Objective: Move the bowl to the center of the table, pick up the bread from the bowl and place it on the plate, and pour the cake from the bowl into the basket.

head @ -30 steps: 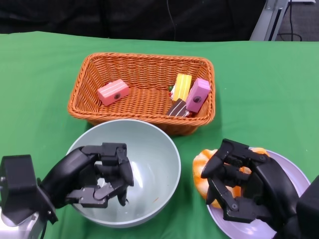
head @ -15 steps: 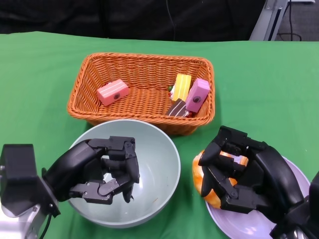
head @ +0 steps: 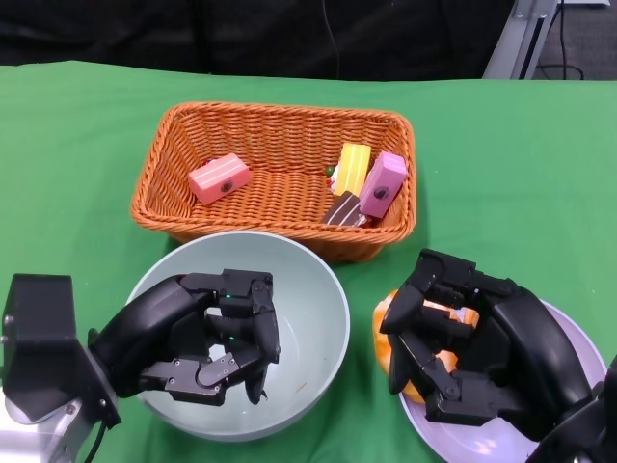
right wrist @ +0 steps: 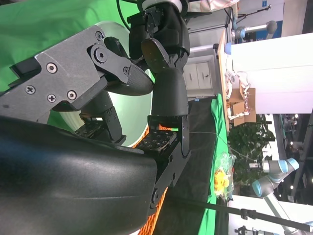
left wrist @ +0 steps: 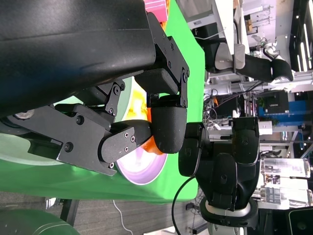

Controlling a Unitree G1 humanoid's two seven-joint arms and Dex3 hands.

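Empty above the bread, the right hand hangs over the plate's far-left rim; the left hand, curled empty, hovers above the bowl.

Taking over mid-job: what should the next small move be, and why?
Probably ease the right hand up away from the bread. The bread lies at the far-left edge of the plate under that hand, the cakes are already in the basket, and the bowl looks empty.
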